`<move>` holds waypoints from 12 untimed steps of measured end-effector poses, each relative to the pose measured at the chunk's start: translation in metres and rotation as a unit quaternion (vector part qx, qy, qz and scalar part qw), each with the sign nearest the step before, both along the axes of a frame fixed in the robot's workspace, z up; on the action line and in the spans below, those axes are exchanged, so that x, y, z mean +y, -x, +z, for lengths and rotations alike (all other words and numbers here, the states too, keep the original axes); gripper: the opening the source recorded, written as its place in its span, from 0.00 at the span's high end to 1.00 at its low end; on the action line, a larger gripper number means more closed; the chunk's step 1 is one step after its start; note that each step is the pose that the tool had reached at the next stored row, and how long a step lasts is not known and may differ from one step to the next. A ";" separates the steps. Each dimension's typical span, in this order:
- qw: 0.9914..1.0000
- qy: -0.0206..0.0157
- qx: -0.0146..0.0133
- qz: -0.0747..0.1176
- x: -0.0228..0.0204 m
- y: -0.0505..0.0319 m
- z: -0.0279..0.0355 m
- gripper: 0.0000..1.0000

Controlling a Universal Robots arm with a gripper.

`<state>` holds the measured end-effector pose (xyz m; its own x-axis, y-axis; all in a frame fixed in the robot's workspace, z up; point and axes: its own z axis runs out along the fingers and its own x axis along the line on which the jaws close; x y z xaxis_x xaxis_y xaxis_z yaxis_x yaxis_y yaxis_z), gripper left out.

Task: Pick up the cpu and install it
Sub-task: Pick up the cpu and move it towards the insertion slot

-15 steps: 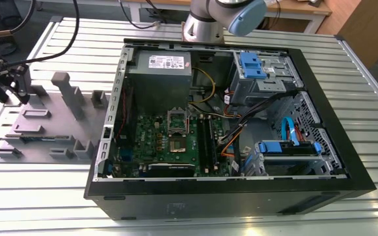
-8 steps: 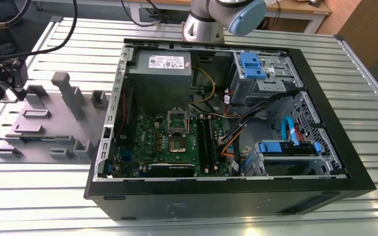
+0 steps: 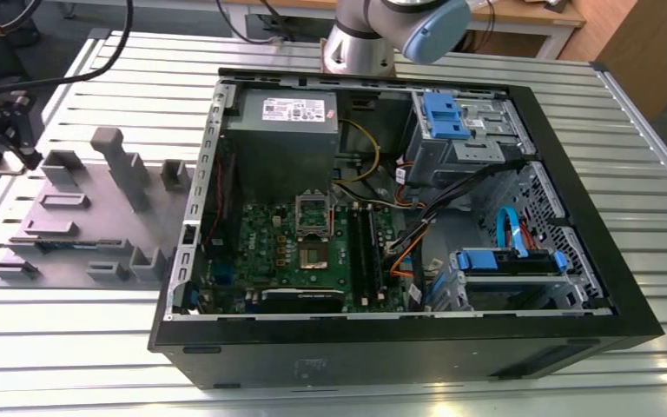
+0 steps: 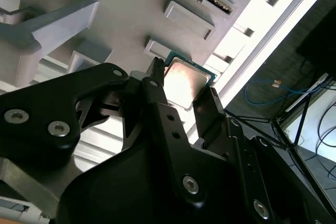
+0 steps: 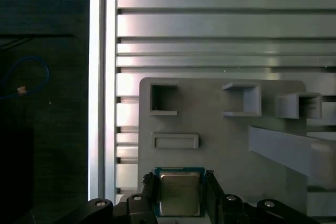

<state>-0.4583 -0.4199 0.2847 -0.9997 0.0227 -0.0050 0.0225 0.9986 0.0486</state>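
- The gripper (image 5: 179, 181) grasps the cpu (image 5: 179, 193), with its 2 fingers (image 5: 148, 184) set against opposite edges of the chip.
- In both wrist views, the cpu (image 4: 186, 80) sits between the fingertips, silvery top facing up.
- Directly under the gripper (image 4: 184, 85) lies the grey fixture plate (image 5: 220, 150) on the slatted table (image 5: 210, 24).
- In the exterior view, the open computer case (image 3: 426, 347) stands well apart from the gripper (image 3: 3, 143).

Silvery square cpu (image 5: 179, 192), green-edged, held flat.

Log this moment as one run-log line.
stage: pick cpu | gripper: straddling cpu | cpu: lifted off grey fixture plate | grip: holding | installed: no
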 end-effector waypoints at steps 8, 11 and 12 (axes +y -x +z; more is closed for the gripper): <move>1.000 0.000 0.000 0.000 0.0001 0.0000 0.0122 0.53; 1.000 0.000 0.000 0.000 0.0001 0.0000 0.0164 0.53; 1.000 0.000 0.000 0.000 0.0002 0.0000 0.0175 0.53</move>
<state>-0.4583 -0.4197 0.3022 -0.9997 0.0227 -0.0052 0.0225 0.9986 0.0485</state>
